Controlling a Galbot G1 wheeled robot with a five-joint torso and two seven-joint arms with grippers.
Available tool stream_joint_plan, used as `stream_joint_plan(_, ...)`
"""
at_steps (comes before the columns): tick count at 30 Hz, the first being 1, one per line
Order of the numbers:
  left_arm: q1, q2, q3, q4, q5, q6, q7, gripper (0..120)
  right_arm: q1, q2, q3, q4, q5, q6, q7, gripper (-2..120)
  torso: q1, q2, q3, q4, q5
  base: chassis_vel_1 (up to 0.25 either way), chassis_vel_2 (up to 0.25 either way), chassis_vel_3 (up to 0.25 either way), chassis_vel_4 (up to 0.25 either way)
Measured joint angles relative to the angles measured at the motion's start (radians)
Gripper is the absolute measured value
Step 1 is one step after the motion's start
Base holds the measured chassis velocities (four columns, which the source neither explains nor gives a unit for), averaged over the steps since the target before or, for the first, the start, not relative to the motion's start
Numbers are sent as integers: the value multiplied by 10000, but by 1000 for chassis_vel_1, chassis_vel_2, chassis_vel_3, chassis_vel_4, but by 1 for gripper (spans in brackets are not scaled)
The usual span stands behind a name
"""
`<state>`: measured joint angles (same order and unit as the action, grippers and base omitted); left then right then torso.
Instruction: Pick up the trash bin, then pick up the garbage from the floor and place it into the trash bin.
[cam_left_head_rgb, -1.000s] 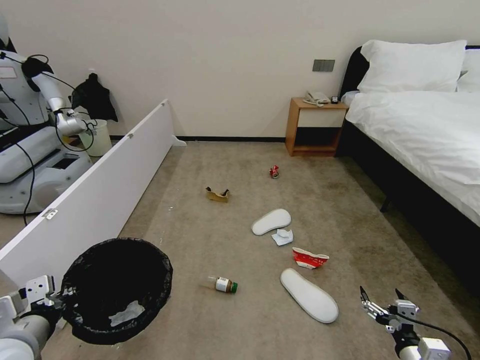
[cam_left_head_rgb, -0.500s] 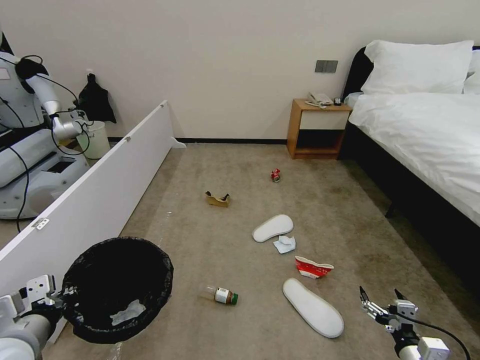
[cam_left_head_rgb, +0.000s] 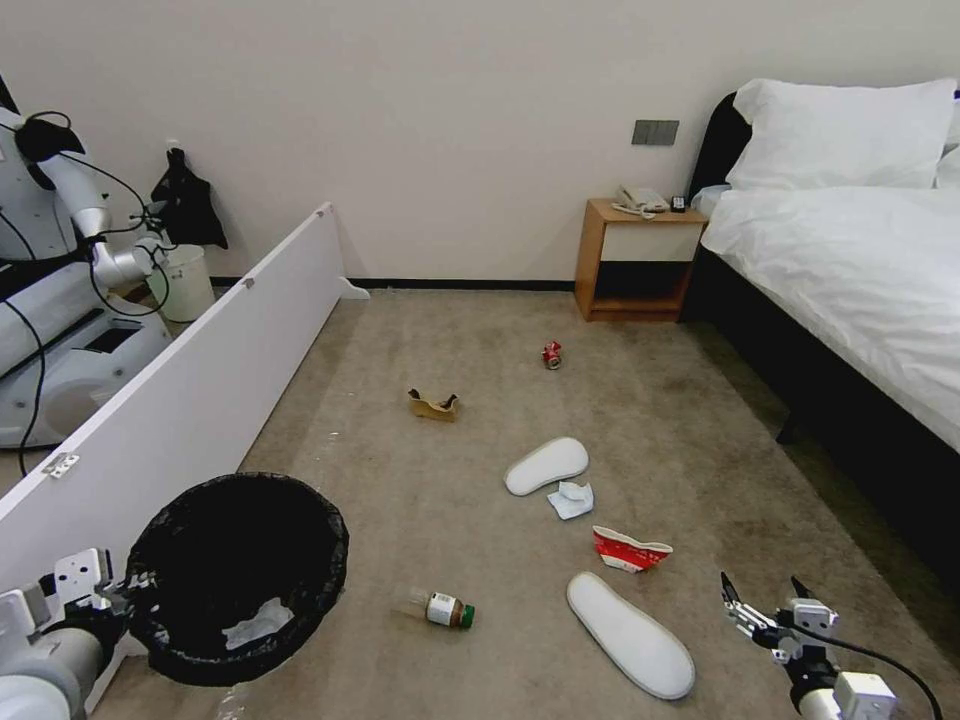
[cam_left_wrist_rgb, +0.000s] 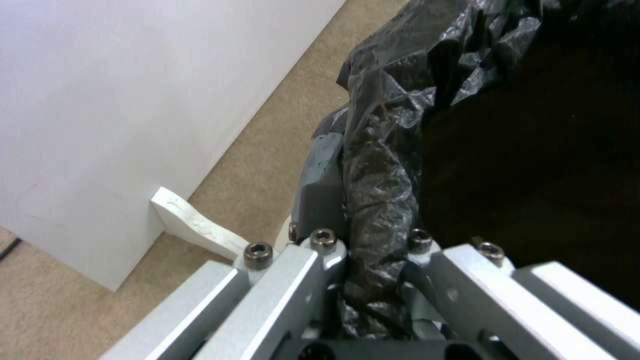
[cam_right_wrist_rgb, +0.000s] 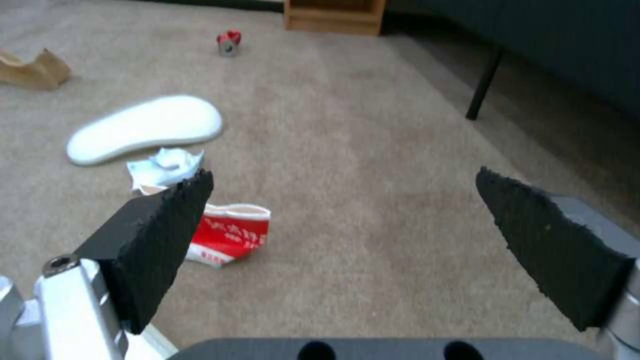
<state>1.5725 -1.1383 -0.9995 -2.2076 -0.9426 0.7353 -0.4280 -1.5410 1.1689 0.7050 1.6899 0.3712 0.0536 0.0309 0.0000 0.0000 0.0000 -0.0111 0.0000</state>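
Trash bin lifted: left pincer clamped on its bagged rim, near left. Right pincer wide, empty, near right. Left on floor: 2 slippers, carton, tissue, bottle, cardboard, can.

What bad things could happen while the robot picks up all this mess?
The left pincer grips the trash bin only by its bagged rim, so the bin might tip or the bag might slip. The open right pincer hangs near the slipper; a flat, wide slipper may be hard to pinch. The crushed carton could crumple and slide out.
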Motion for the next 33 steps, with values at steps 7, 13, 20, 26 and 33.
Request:
stream_joint_plan(7, 116, -27, -107, -147, 0, 0, -20, 2, 1247, -285, -499, -1756, 1028, -1014, -1996, 100, 0, 0, 0, 1, -1, 0, 0, 0, 0)
stream_joint_plan(13, 181, -98, -217, -215, 6, 0, -30, 2, 2138, -123, -1029, -2887, 874, -1449, -2587, 100, 0, 0, 1, 0, 0, 0, 0, 0, 0)
stream_joint_plan(20, 162, -280, -366, -262, 38, 0, -50, 2, 2864, -120, -1759, -4043, 819, -1823, -2930, 100, 1, 0, 0, 0, -1, 0, 0, 0, 0)
stream_joint_plan(26, 191, -390, -461, -337, 52, 0, -62, 2, 3169, 69, -2202, -4869, 825, -1876, -3167, 100, 0, 0, 0, -1, -2, 0, 0, 0, 0)
stream_joint_plan(33, 312, -388, -591, -415, 36, 0, -65, 2, 3527, 480, -2262, -5781, 487, -1800, -3266, 100, 1, 0, 0, 0, 0, 0, 0, 0, 0)
